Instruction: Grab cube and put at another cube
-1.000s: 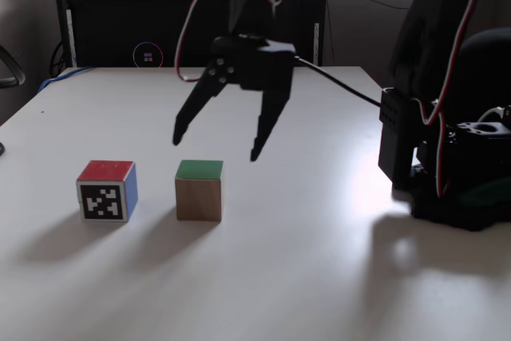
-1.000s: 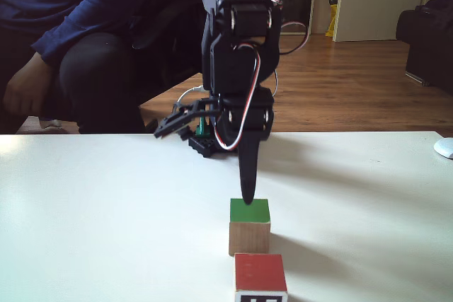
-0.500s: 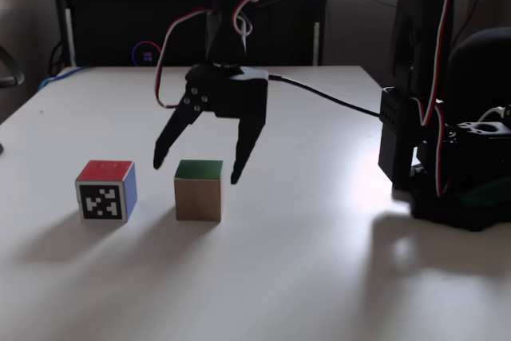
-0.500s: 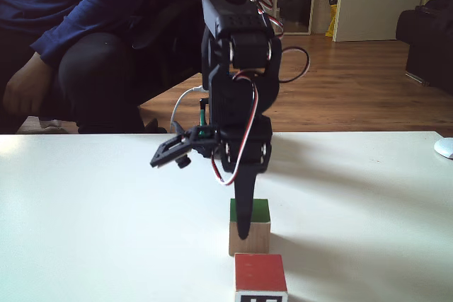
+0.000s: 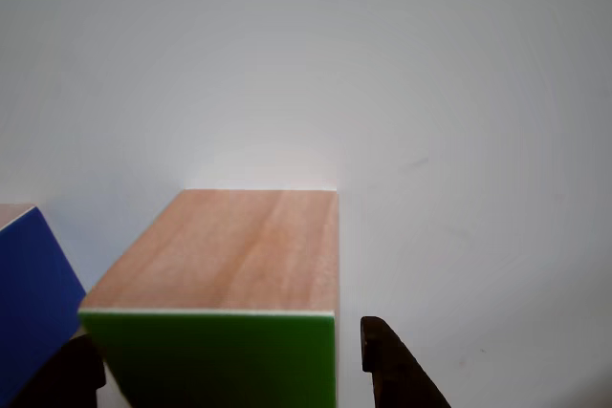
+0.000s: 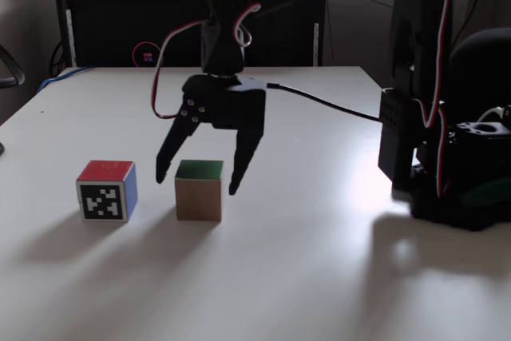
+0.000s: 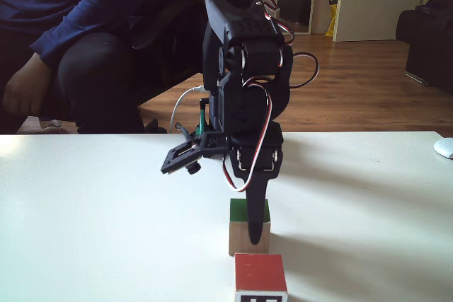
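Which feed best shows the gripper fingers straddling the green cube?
A fixed view: the open gripper has one finger each side of the green cube. In the other fixed view the fingers overlap in front of it; the other view catches just fingertips.

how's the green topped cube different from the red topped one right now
In a fixed view, the green-topped cube shows a plain wood front, while the red-topped cube carries a black-and-white square marker on its front and a blue side face. The open hand straddles the green-topped cube, one finger on each side; the red-topped cube sits apart to its left, untouched. Both look the same size and rest flat on the white table.
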